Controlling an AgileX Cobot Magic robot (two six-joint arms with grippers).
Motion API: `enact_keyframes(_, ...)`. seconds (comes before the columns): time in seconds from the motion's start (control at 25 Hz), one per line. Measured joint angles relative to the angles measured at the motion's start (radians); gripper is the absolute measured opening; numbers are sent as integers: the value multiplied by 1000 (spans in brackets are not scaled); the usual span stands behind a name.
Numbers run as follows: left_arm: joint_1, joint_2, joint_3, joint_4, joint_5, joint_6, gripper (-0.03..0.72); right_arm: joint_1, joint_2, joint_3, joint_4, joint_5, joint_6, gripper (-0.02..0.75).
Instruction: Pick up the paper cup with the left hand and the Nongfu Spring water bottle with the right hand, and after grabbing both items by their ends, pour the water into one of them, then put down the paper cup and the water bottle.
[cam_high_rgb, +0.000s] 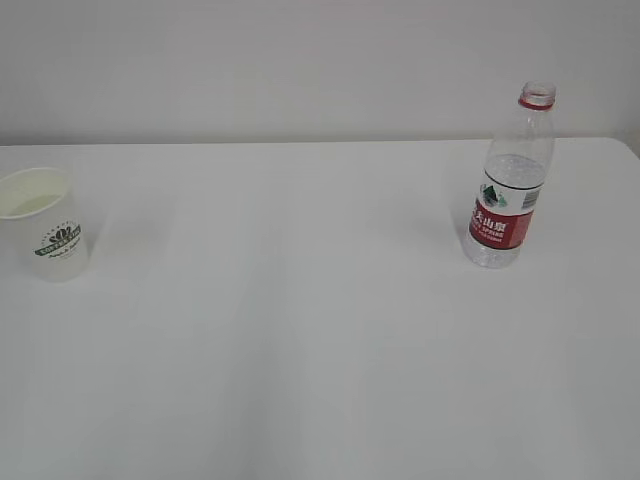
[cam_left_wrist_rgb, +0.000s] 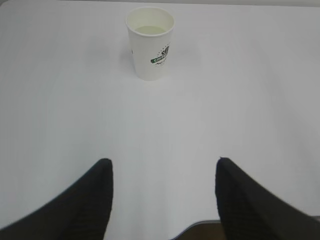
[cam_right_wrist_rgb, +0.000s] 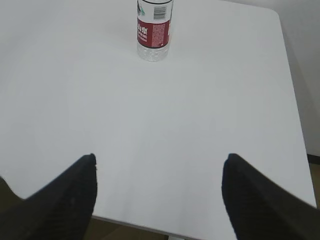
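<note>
The white table (cam_high_rgb: 320, 330) carries two things, set well apart from each other. The paper cup (cam_high_rgb: 45, 225) stands upright near the table's left edge in the exterior view, its green round logo facing the camera and a little pale liquid lying low inside it. The Nongfu Spring water bottle (cam_high_rgb: 510, 180) stands upright toward the table's right side, uncapped, with the red neck ring at the top and the red label around its lower body; any water in it is too clear to make out.

Neither arm shows in the exterior view. In the left wrist view the left hand (cam_left_wrist_rgb: 164, 165) hangs over the table's near edge, jaws spread wide and empty, with the cup (cam_left_wrist_rgb: 150, 42) well ahead of it. In the right wrist view the right hand (cam_right_wrist_rgb: 159, 162) is likewise wide apart and empty above the near edge, the bottle (cam_right_wrist_rgb: 154, 30) far ahead of it.
</note>
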Motion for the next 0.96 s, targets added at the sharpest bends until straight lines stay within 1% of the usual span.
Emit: enact_keyframes(0.96, 0, 0, 0, 0, 0, 0, 456, 0, 0, 0, 0, 0, 2, 591)
